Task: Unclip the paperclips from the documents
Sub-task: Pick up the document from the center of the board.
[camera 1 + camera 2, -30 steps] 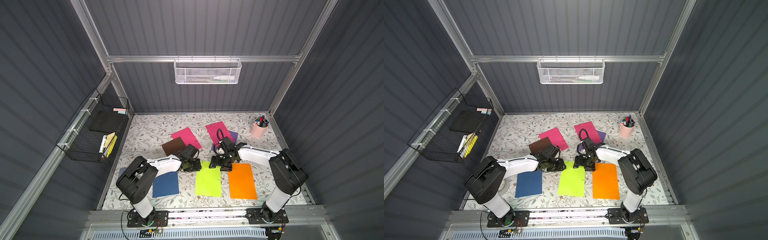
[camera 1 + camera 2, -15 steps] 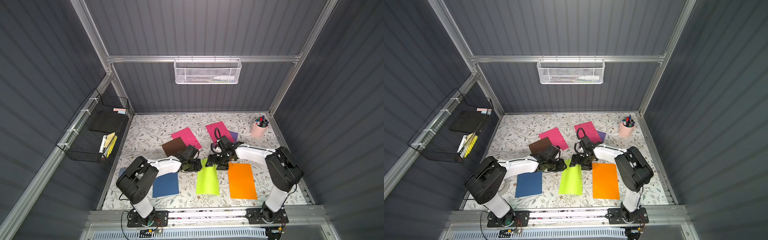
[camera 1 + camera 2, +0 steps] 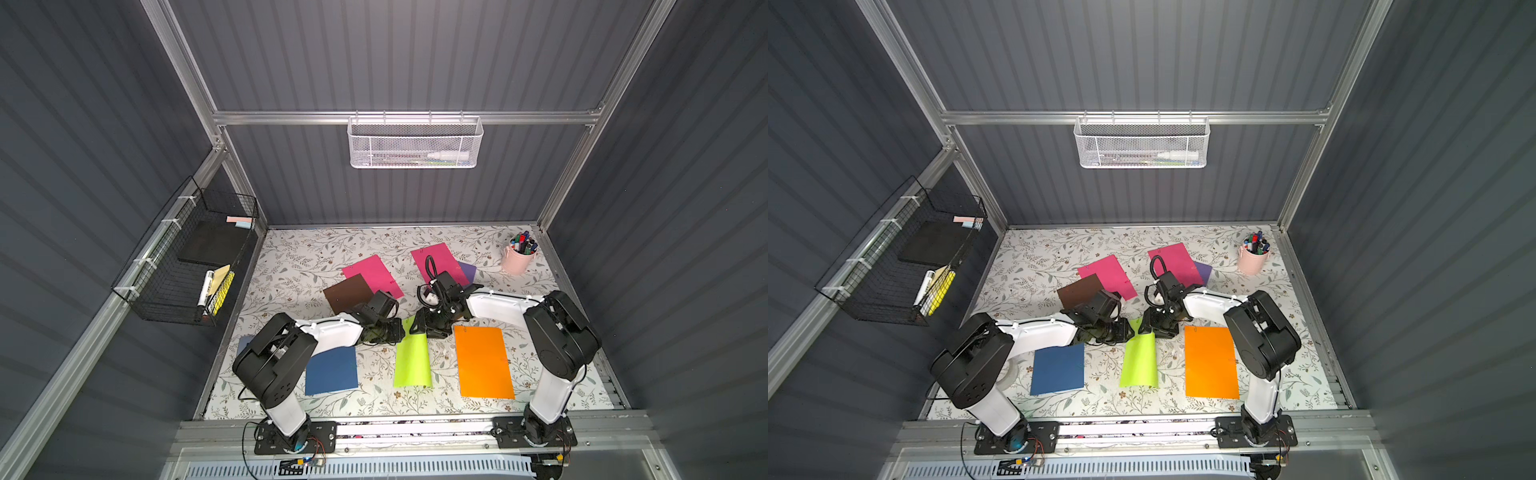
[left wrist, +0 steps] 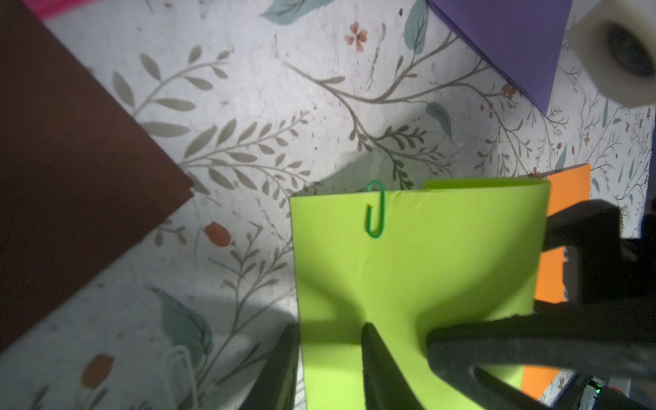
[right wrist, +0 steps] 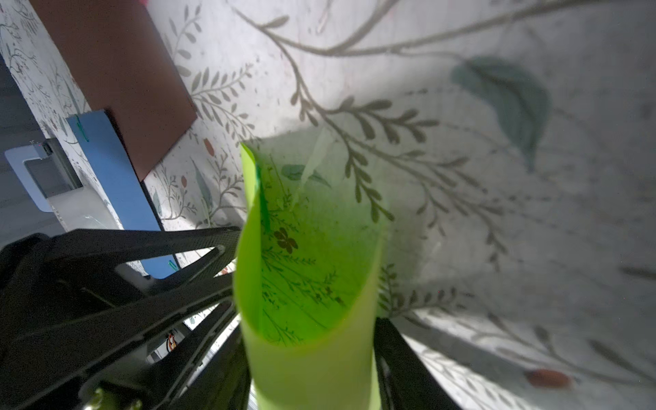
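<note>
The left tool (image 3: 394,330) pinches one side of the lime document (image 3: 412,361) at its raised end, and the right tool (image 3: 424,326) squeezes that end into a trough between its jaws. The step likely goes best if one tool holds firm while the other regrips the protruding loop of the green paperclip (image 4: 375,209) and slides it straight off the edge, since a sideways pull could buckle or tear the paper. The document lies low in the centre of both top views, far end lifted off the table (image 3: 311,257). The clip rides its free edge, apart from both tools.
</note>
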Robot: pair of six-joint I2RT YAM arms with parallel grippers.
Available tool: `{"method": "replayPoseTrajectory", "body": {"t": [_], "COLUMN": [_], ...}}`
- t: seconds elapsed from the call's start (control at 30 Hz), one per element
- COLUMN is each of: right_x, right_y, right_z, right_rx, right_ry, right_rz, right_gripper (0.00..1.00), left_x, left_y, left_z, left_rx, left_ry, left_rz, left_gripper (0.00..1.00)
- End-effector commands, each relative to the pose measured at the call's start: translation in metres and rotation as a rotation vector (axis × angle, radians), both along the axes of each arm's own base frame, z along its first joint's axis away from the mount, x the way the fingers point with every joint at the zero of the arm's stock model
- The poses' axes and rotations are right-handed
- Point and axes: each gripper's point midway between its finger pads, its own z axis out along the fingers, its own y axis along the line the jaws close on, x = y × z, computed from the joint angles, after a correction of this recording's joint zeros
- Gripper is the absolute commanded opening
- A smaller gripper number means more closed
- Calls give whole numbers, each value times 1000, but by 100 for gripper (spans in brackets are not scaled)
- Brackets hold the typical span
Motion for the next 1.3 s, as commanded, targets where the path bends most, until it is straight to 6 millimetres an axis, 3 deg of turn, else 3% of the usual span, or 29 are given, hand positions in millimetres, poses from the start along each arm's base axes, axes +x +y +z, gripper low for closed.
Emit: {"method": "replayPoseTrajectory", "body": {"t": [0.0,0.07,0.13,0.27,0.5,0.77,1.0,1.27], "right_x": [0,1,1,3,8,15,14,20], "right_y": [3,3,4,5,0,-19,-16,-14], "right_z": [6,8,11,19,58,122,178,182], "right_rx": [16,20,26,48,143,294,431,446], "right_ry": [-12,-20,-32,-56,-119,-180,-296,-317], "right_rz": [-4,0,6,21,73,106,185,180], "right_gripper": [39,35,26,23,21,21,21,21], "left_x": [-35,-34,-31,-24,4,21,31,39], "left_y": [27,27,24,11,-10,-7,-22,-28], "left_z": [-40,-38,-32,-3,89,181,194,208], "left_rx": [132,130,120,53,-126,-506,-566,-662], "left_ry": [138,134,123,84,-101,-360,-468,-500], "left_rz": [-9,-9,-9,-28,0,-87,-289,-371], "left_gripper": [33,34,36,53,80,91,87,78]}}
